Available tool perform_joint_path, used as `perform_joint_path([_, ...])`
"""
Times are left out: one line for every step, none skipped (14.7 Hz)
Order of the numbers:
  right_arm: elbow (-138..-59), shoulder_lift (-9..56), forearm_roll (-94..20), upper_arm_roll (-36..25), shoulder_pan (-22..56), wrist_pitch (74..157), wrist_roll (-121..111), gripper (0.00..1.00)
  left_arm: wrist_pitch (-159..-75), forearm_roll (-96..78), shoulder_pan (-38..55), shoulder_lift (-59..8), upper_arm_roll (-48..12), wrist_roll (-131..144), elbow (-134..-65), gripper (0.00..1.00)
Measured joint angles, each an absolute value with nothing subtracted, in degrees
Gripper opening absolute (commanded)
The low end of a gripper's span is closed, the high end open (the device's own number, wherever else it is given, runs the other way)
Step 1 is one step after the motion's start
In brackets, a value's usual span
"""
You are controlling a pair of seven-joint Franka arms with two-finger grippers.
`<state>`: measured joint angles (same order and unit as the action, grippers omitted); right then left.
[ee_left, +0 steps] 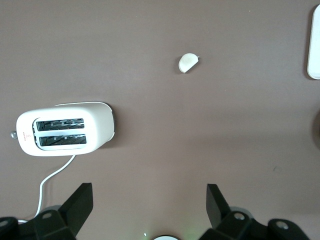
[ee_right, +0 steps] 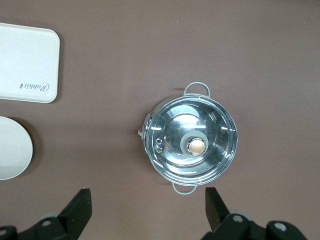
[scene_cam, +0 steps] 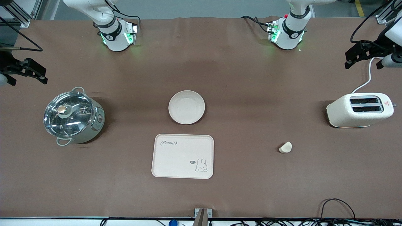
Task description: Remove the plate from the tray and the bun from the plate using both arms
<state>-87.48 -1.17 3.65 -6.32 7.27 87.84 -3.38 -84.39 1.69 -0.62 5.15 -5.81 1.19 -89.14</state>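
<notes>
The plate lies just farther than the tray; the bun lies nearer than the toaster.

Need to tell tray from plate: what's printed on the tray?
The cream tray has a rabbit drawing and "Rabbit" lettering; clearest in front view.

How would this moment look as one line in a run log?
plate: on table, beside tray | bun: on table, untouched | left claw: open, near toaster | right claw: open, near pot
</notes>
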Motion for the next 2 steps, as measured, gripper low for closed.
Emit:
perform_joint_path([-87.47, -1.17, 3.65, -6.33, 7.27, 87.77, -3.38, 1.00, -84.36, 1.64, -0.52, 5.12, -5.83, 1.19, -89.15, 1.00])
perform_joint_path([-87.48, -1.17, 3.65, -6.35, 7.27, 87.72, -3.38, 1.00, -84.18, 1.57, -0.42, 5.08, -5.86, 1.19, -89.18, 1.00])
